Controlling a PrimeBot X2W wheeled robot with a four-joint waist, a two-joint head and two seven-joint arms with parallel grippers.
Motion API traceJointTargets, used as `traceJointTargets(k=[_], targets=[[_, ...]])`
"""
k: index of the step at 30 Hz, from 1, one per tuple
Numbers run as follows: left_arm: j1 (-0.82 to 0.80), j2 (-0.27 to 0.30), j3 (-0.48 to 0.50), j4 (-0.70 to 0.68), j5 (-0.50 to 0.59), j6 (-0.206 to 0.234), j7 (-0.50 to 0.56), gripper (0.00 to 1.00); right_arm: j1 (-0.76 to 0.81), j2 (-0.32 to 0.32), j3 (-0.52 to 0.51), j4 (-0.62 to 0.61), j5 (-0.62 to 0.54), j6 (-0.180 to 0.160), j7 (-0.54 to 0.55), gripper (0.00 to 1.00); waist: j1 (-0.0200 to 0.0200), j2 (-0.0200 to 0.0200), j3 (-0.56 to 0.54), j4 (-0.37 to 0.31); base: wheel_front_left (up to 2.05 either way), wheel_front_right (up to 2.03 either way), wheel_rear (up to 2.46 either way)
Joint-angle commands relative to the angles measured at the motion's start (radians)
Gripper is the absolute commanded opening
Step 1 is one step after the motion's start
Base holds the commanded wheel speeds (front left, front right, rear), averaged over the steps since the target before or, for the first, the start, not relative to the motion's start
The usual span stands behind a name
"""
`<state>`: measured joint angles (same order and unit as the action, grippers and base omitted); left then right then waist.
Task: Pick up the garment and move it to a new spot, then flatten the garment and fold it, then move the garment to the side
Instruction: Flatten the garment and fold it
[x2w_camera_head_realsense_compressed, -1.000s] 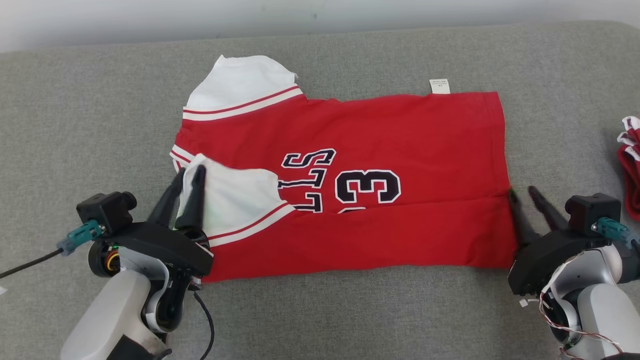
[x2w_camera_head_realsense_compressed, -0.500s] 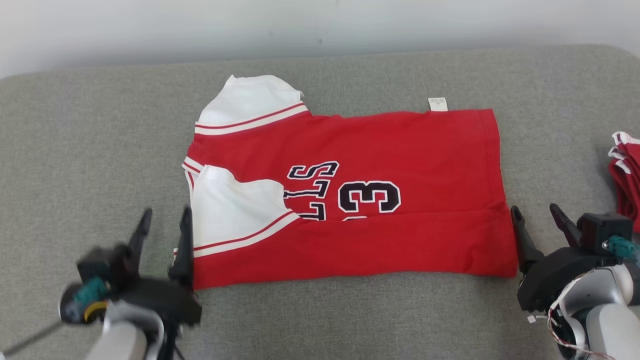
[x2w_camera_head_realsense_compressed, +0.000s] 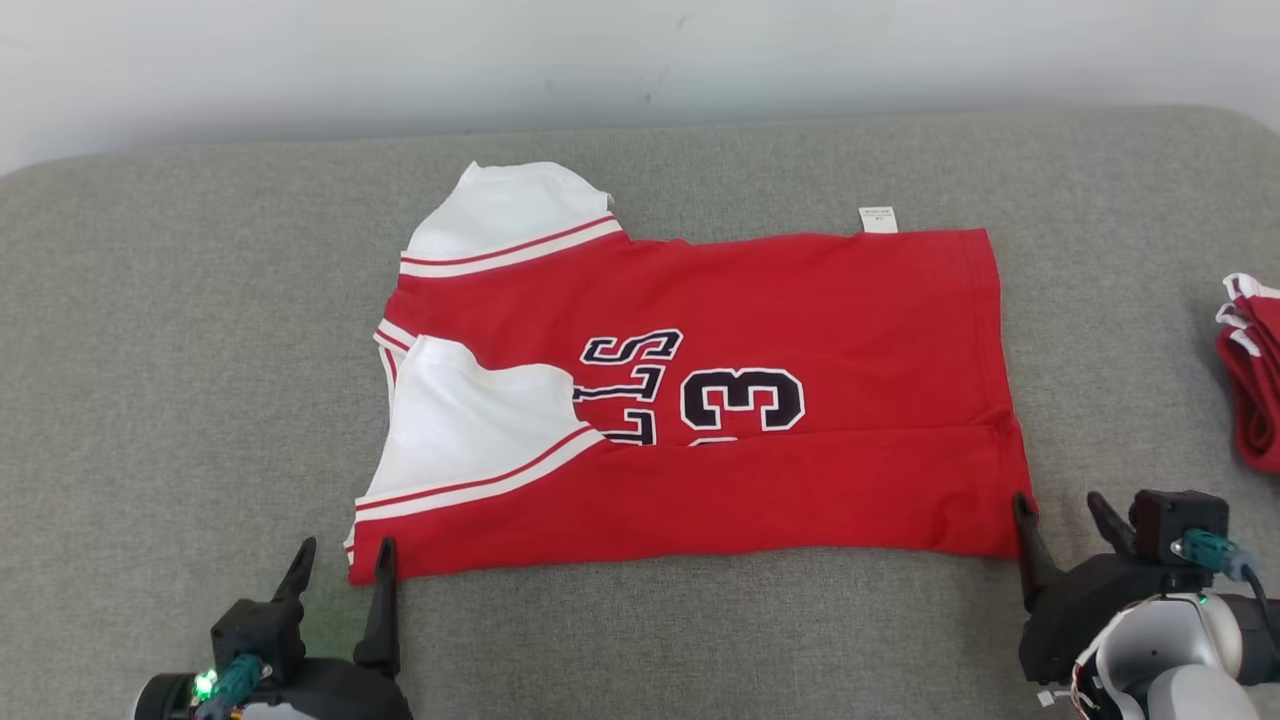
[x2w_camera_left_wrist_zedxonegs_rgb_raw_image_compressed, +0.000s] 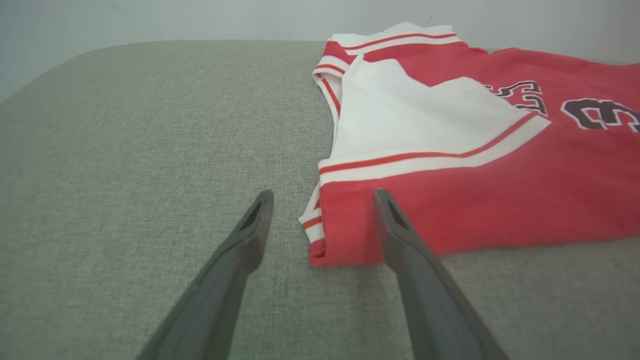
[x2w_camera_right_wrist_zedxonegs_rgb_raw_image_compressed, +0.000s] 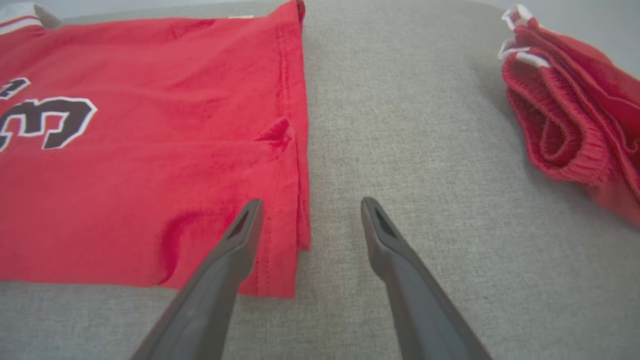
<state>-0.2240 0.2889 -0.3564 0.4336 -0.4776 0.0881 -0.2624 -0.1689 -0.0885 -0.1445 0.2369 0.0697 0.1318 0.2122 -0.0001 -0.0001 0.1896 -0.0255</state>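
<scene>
On the grey cushion (x2w_camera_head_realsense_compressed: 180, 350): jersey (x2w_camera_head_realsense_compressed: 800, 320) lies flat, lower edge folded up.
Hidden: white sleeve (x2w_camera_head_realsense_compressed: 470, 420) and the fold cover part of the lettering (x2w_camera_head_realsense_compressed: 630, 385).
Cut off: red bundle (x2w_camera_head_realsense_compressed: 1250, 390), well right of jersey.
Left gripper (x2w_camera_head_realsense_compressed: 346, 548): spread, empty, at jersey's near-left corner.
Right gripper (x2w_camera_head_realsense_compressed: 1057, 500): spread, empty, at its near-right corner.

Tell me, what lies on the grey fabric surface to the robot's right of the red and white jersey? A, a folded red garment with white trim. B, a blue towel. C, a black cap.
A: a folded red garment with white trim lies apart from the red and white jersey, by the right edge.
</scene>
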Motion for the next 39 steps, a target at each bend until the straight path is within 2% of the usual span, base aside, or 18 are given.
traceJointTargets(k=[1, 7, 14, 15, 16, 17, 18, 19, 26, 39], targets=[[-0.021, -0.006, 0.004, 0.016, 0.015, 0.005, -0.003, 1.0, -0.017, 0.008, -0.007, 0.021, -0.01, -0.003, 0.014, 1.0, 0.0001, 0.0001, 0.012, -0.002, 0.0, 0.0, 0.0], [-0.074, -0.023, -0.01, 0.075, 0.022, -0.013, -0.001, 1.0, -0.06, 0.018, -0.006, 0.096, -0.014, -0.003, 0.052, 1.0, 0.0001, 0.0001, 0.036, -0.001, 0.0, 0.0, 0.0], [-0.13, -0.045, -0.036, 0.16, 0.003, -0.035, 0.061, 1.0, -0.095, 0.029, 0.017, 0.166, -0.009, -0.002, 0.106, 1.0, 0.0001, 0.0001, 0.05, 0.001, 0.0, 0.0, 0.0], [-0.132, -0.046, -0.041, 0.168, 0.002, -0.037, 0.068, 0.74, -0.098, 0.031, 0.02, 0.171, -0.006, -0.001, 0.113, 1.0, 0.0001, 0.0001, 0.05, 0.001, 0.0, 0.0, 0.0], [-0.134, -0.047, -0.044, 0.176, 0.003, -0.041, 0.071, 0.42, -0.099, 0.031, 0.024, 0.177, -0.002, -0.001, 0.12, 0.8, 0.0001, 0.0001, 0.05, 0.001, 0.0, 0.0, 0.0], [-0.134, -0.048, -0.046, 0.18, 0.003, -0.041, 0.07, 0.07, -0.1, 0.032, 0.026, 0.18, 0.0, 0.0, 0.124, 0.34, 0.0001, 0.0001, 0.049, 0.002, 0.0, 0.0, 0.0], [-0.132, -0.049, -0.046, 0.187, -0.001, -0.041, 0.072, 0.0, -0.1, 0.032, 0.028, 0.183, 0.0, 0.0, 0.125, 0.18, 0.0001, 0.0001, 0.047, 0.002, 0.0, 0.0, 0.0], [-0.13, -0.047, -0.047, 0.193, -0.003, -0.042, 0.072, 0.0, -0.097, 0.032, 0.029, 0.185, 0.002, 0.0, 0.128, 0.0, 0.0001, 0.0001, 0.045, 0.003, 0.0, 0.0, 0.0], [-0.099, -0.05, -0.05, 0.206, -0.018, -0.052, 0.062, 0.0, -0.071, 0.016, 0.033, 0.151, 0.018, -0.001, 0.105, 0.0, 0.0001, 0.0001, 0.011, 0.005, 0.0, 0.0, 0.0], [0.023, -0.032, -0.054, 0.127, -0.041, -0.023, 0.057, 0.0, 0.092, 0.026, -0.005, -0.011, 0.06, -0.001, 0.133, 0.0, 0.0001, 0.0001, -0.111, 0.011, 0.0, 0.0, 0.0]])
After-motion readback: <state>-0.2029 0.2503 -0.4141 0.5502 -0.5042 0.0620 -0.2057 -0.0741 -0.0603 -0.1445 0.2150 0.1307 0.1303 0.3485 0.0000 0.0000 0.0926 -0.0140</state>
